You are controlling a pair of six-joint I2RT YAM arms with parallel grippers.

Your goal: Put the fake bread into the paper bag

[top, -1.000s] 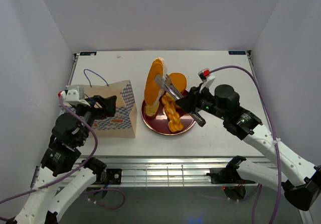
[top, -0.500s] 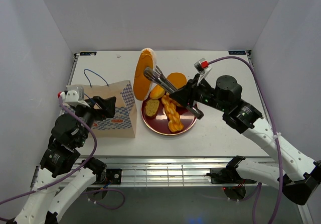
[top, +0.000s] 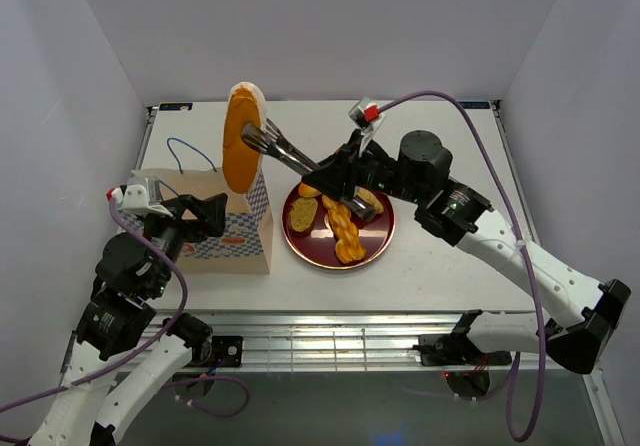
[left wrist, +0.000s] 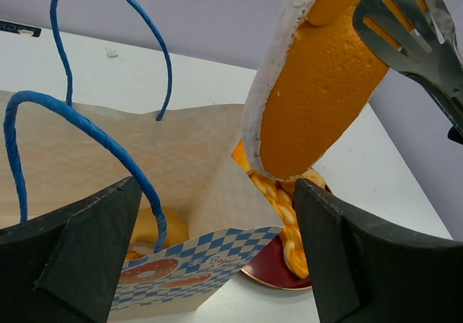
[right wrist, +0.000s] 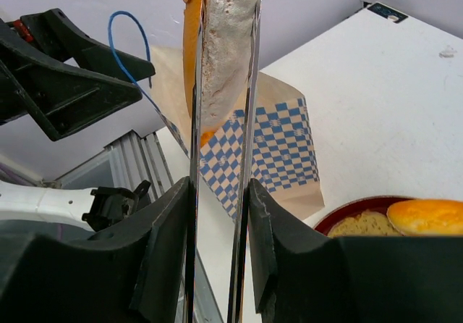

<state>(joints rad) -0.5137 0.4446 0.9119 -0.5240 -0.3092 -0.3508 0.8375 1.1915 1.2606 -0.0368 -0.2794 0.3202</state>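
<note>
Tongs (top: 285, 152) in the right pincer (top: 338, 179) carried the loaf (top: 240, 136) over the paper bag (top: 246, 246).

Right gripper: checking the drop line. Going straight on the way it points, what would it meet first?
Probably the bread its tongs hold just above the paper bag's rim, though depth is unclear.

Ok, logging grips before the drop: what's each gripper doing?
Left gripper: open.
Right gripper: shut on the tongs, which clamp a bread loaf.
</note>
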